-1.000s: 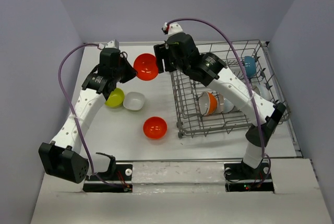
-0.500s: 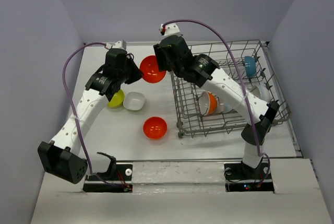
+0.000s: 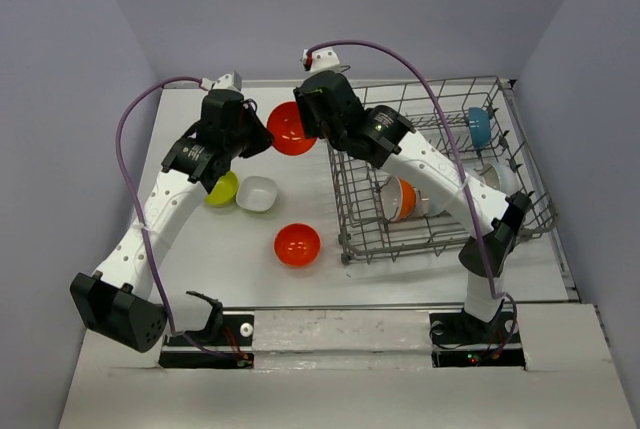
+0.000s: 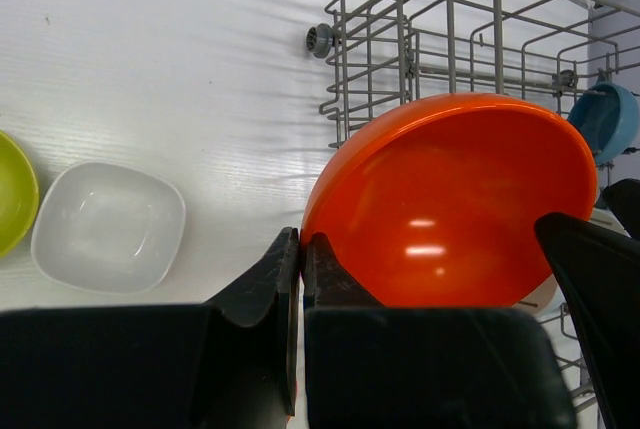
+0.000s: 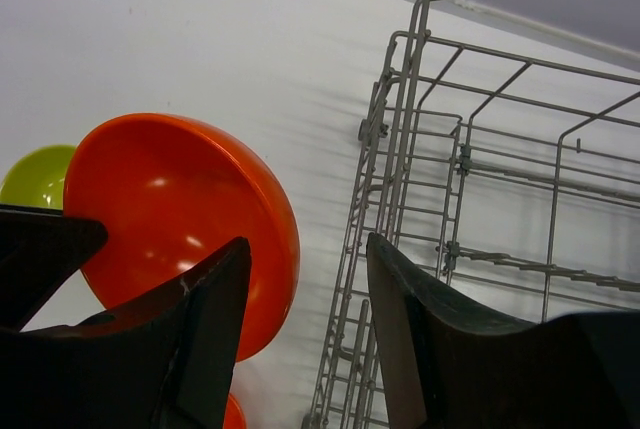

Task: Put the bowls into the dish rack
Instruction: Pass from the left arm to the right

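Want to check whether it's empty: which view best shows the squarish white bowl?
Left wrist view: the squarish white bowl lies close and unobstructed, its empty inside fully visible. The top external view shows it small, beside the yellow-green bowl. The right wrist view does not show it.

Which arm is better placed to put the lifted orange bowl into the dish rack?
Right, probably: the right gripper is open at the orange bowl, next to the dish rack on its side. The left gripper pinches the bowl's rim, farther from the rack.
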Available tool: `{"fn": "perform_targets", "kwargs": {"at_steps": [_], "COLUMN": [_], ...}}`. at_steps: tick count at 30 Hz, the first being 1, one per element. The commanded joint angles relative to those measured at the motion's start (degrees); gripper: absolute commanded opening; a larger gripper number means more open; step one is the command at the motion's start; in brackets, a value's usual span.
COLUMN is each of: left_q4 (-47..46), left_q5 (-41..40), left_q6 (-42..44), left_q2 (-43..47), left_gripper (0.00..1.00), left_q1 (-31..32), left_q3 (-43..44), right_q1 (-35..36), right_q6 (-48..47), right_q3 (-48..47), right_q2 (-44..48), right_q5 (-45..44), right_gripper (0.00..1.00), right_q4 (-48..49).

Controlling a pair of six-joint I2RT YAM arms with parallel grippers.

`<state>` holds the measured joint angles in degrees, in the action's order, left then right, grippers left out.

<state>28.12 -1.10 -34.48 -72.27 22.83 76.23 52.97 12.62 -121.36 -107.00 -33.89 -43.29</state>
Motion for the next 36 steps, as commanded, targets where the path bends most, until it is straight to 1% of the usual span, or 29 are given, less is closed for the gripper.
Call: {"fn": "perform_targets", "kwargs": {"at_steps": [1,6,19,36], "left_q4": [-2.1,-1.9,-2.3,-3.2], "left_q5": [-0.6,-0.4,0.0,0.2], "left_q6": [0.6,0.6,0.8,1.2], "left_q2": [1.9,2.3,3.0,3.1], "left_gripper": [0.00,0.00,0.00,0.00], "left_q1": [0.5,0.6,0.7,0.7], "left_q3": [2.7,2.8,2.0,-0.5], "right_q1": [0.6,1.1,1.1,1.1], "right_q6": [-0.7,-0.6,-0.8,-1.8], "right_q3": [-1.8,-1.9,-2.0,-2.8], "right_q2": [0.0,-0.3,-1.9,-1.9], "right_q5": [-1.5,-1.4,-0.6,-2.7], "right_gripper": [0.53,0.52,0.40,0.38], "right_q4": [1.9,2.0,2.5,3.3]}}
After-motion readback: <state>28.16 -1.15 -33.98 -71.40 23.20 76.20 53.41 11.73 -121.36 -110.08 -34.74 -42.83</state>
